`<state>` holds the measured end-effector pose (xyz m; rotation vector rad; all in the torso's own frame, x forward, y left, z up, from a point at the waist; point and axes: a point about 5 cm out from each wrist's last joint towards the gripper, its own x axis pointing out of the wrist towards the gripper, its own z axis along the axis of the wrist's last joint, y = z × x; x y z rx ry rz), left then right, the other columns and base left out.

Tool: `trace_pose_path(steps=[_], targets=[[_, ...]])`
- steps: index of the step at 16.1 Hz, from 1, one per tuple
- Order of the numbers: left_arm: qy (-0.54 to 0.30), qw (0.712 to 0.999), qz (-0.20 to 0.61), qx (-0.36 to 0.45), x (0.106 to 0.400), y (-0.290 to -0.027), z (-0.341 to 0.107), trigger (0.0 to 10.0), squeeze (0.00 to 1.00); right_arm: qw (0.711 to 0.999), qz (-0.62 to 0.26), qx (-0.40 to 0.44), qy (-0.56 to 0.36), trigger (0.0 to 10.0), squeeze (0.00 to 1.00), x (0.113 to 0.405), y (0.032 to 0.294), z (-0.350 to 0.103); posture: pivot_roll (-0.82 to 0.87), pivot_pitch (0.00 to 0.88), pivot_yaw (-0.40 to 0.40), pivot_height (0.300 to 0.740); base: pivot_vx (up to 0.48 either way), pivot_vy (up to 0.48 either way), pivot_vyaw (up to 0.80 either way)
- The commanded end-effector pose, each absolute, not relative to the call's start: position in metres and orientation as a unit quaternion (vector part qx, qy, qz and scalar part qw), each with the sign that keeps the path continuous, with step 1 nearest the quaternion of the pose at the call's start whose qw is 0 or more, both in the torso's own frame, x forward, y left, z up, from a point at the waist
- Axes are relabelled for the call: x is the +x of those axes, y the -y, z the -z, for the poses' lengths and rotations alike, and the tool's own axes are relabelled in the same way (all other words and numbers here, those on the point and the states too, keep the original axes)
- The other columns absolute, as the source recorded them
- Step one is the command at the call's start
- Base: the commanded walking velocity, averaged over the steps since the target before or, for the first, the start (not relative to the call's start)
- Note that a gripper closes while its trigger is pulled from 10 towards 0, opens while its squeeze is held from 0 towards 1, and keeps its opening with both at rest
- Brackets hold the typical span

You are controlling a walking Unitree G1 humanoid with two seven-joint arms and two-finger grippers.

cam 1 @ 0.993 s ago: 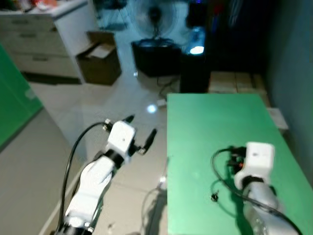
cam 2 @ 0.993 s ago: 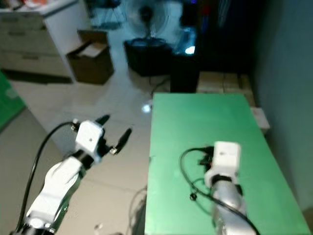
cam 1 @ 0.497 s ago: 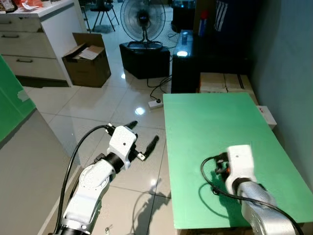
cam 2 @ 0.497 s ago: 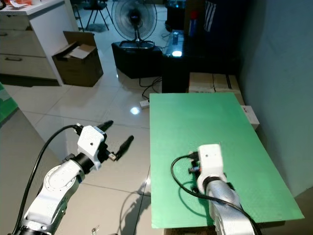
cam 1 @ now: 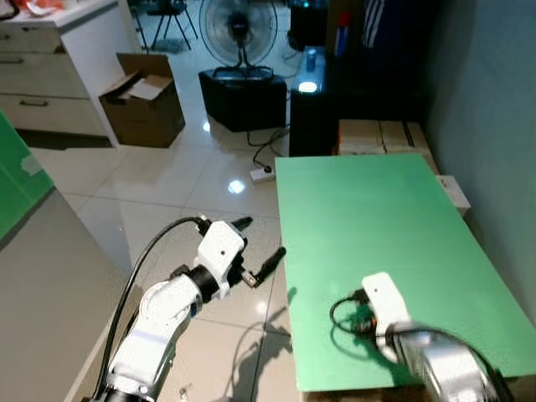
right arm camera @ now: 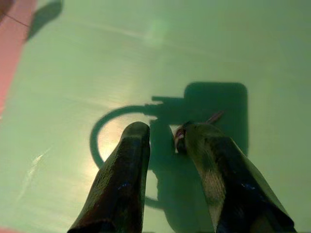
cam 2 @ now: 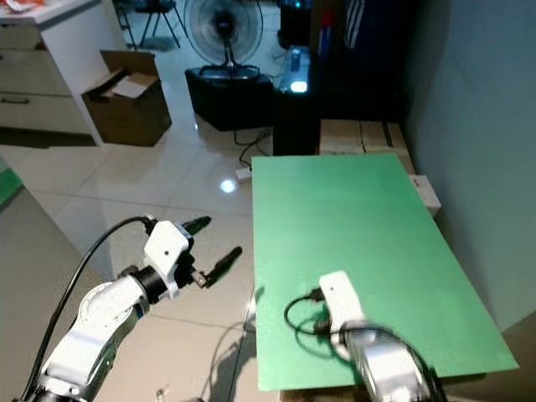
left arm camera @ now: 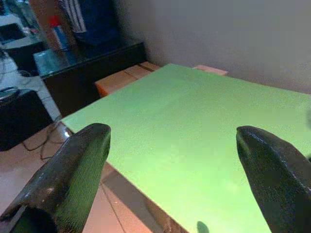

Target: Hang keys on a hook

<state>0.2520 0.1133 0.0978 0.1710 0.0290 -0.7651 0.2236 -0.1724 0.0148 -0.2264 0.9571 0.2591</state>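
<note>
Your right gripper (right arm camera: 163,145) hangs low over the near part of the green table (cam 1: 377,218), pointing down at its surface. In the right wrist view its two black fingers (right arm camera: 121,179) stand a little apart, and a small reddish thing (right arm camera: 181,137) sits pressed against the inner edge of one fingertip, with a thin sliver sticking out beyond it; it may be the keys, but you cannot tell from this blur, nor whether the fingers truly grip it, so treat that hand's hold as unknown. From the head camera you see the right arm's white wrist block (cam 1: 383,298) and its black cable (cam 1: 339,314) looped above the tabletop, casting a dark shadow just under it. Your left gripper (cam 1: 260,249) is off the table's left edge, held over the shiny tiled floor (cam 1: 167,184), its fingers spread wide with nothing between them; the left wrist view looks between those fingertips (left arm camera: 73,170) across the green top. Farther back you have a cardboard box (cam 1: 142,100) beside a white cabinet (cam 1: 59,75), a standing fan (cam 1: 237,25) on a black base, and a white power strip (cam 1: 260,173) lying on the floor near the table's far corner.
</note>
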Motion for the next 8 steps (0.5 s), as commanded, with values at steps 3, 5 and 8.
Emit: trace_pose_path(steps=[3, 5, 8], targets=[[-0.014, 0.922, 0.377, 0.088, 0.252, -0.115, -0.101, 10.0, 0.0, 0.871, -0.112, -0.139, -0.458, 10.0, 0.0, 0.236, 0.182, -0.007, -0.1, 0.004, 0.06, 0.74, 0.0, 0.0, 0.0], [-0.02, 0.918, 0.386, 0.089, 0.25, -0.116, -0.101, 10.0, 0.0, 0.868, -0.101, -0.14, -0.465, 10.0, 0.0, 0.241, 0.187, -0.001, -0.08, 0.016, 0.072, 0.74, 0.0, 0.0, 0.0], [-0.02, 0.917, 0.388, 0.093, 0.25, -0.118, -0.102, 10.0, 0.0, 0.872, -0.087, -0.141, -0.46, 10.0, 0.0, 0.246, 0.193, 0.001, -0.08, 0.024, 0.083, 0.74, 0.0, 0.0, 0.0]])
